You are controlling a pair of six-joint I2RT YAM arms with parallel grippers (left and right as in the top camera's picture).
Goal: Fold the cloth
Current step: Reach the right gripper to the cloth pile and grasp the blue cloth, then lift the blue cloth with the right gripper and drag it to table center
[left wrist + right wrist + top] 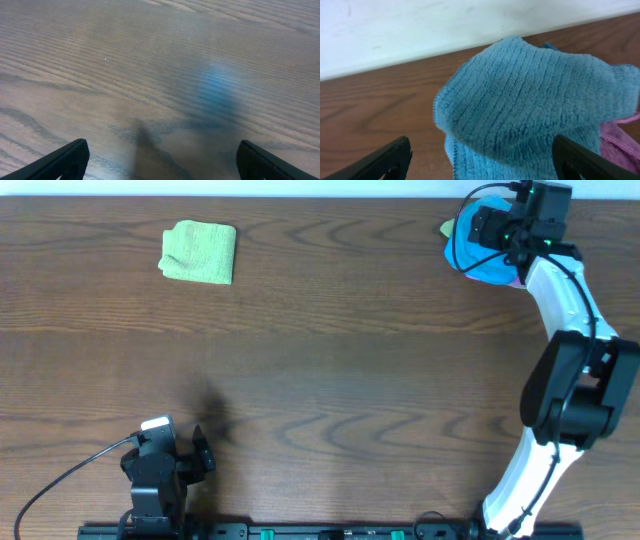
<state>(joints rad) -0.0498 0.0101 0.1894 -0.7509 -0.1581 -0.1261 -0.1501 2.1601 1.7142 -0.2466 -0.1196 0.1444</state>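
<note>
The right fingers (385, 160), spread wide, hang over the rumpled blue terry cloth (530, 105), which lies on a pink cloth (620, 145) at the far right edge of the brown wooden desk (350, 360). The left fingers (65, 160), also spread, grip nothing. Folding looks unstarted: grasping and every fold remain.

A blue cloth (530, 105) lies bunched on a brown wooden table (380, 115), its ribbed pile facing up and one rounded fold raised toward the camera. Under its right edge a pink cloth (621, 146) shows, touching it. Behind both runs a white wall (420, 25), meeting the table's far edge. The right gripper (485, 162) hangs just above the blue cloth, its dark fingertips (390, 159) spread wide, one in each lower corner.
</note>
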